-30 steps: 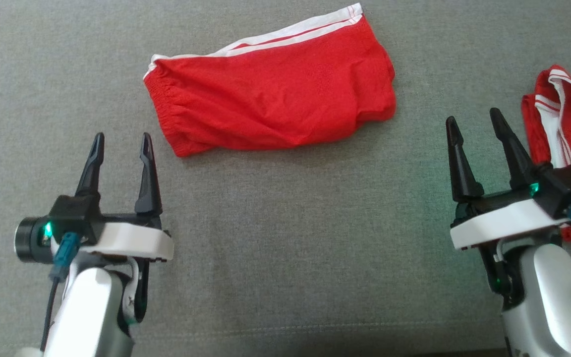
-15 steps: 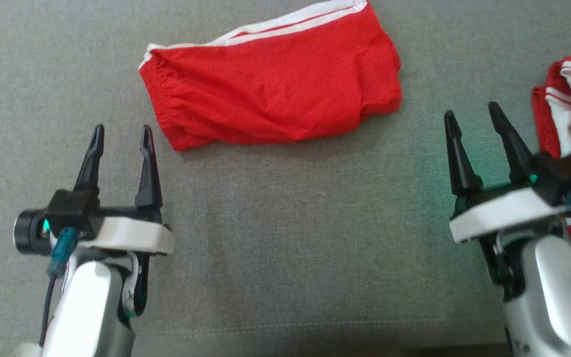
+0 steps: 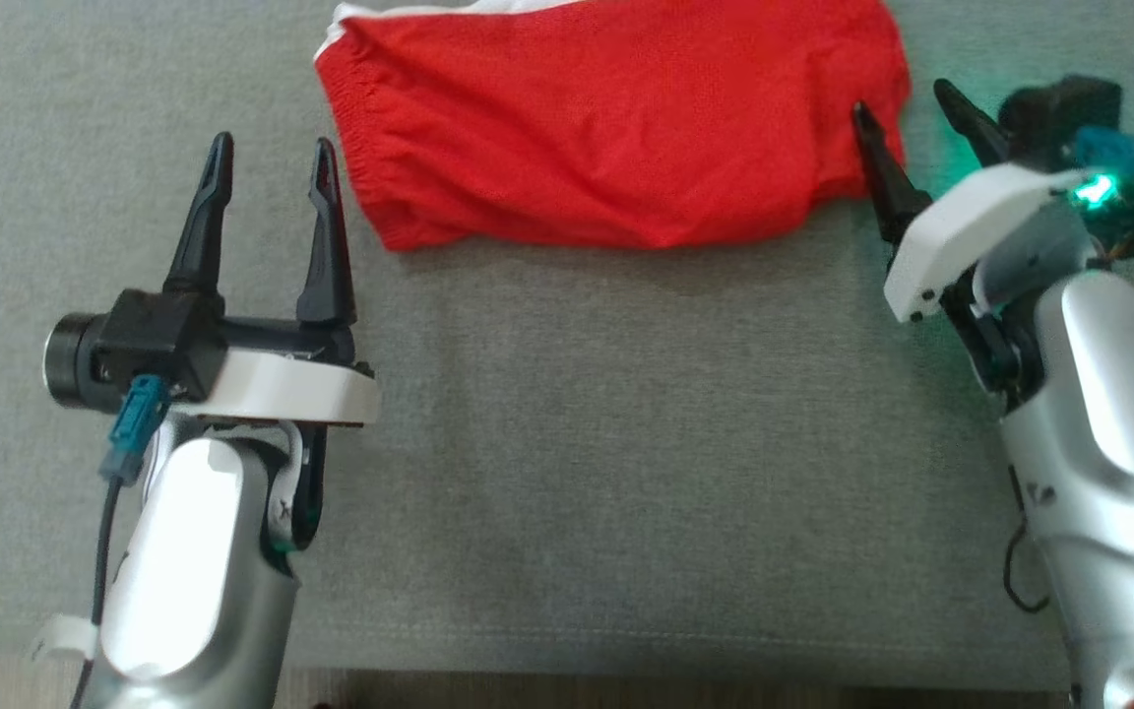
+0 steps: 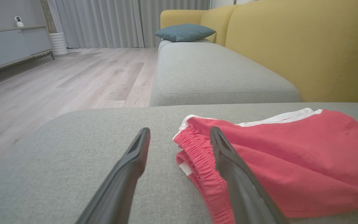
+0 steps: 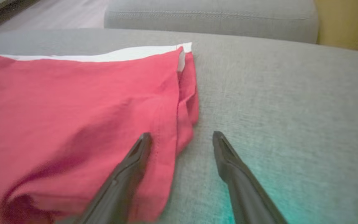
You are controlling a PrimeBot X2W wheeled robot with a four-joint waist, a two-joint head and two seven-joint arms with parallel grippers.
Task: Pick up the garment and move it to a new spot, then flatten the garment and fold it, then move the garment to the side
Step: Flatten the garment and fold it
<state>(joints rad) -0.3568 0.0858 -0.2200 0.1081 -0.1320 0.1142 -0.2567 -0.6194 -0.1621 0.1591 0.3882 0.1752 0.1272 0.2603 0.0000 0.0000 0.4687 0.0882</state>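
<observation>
On the grey sofa seat point(image 3: 626, 443), a coarse woven cloth with a stitched seam near its front edge, lay the garment point(image 3: 616, 128): red shorts of a fine mesh knit, folded into a rough oblong. The end nearest the left gripper point(image 3: 273, 141) was a gathered, puckered elastic band; a white stripe ran along the far side. The opposite end was a stack of soft layered hems with a line of stitching, seen close in the right wrist view point(image 5: 73, 109).

Both grippers had hard, dark, tapering fingers on white plastic mounts, and both stood wide apart, holding nothing. The left gripper hung just off the elastic end, its inner finger beside that edge. In the left wrist view that finger crossed in front of the band point(image 4: 197, 161).

The right gripper point(image 3: 900, 96) straddled the hem end: one finger over red cloth, the other over bare seat point(image 5: 291, 109). Whether the fingers touched the cloth could not be told.

A broad stretch of bare seat lay between the two arms, down to the front edge. Behind the garment rose a yellow backrest point(image 4: 291, 46). Beyond lay a second grey seat with a blue pillow point(image 4: 183, 32), and a pale wood floor point(image 4: 73, 77) to its side.
</observation>
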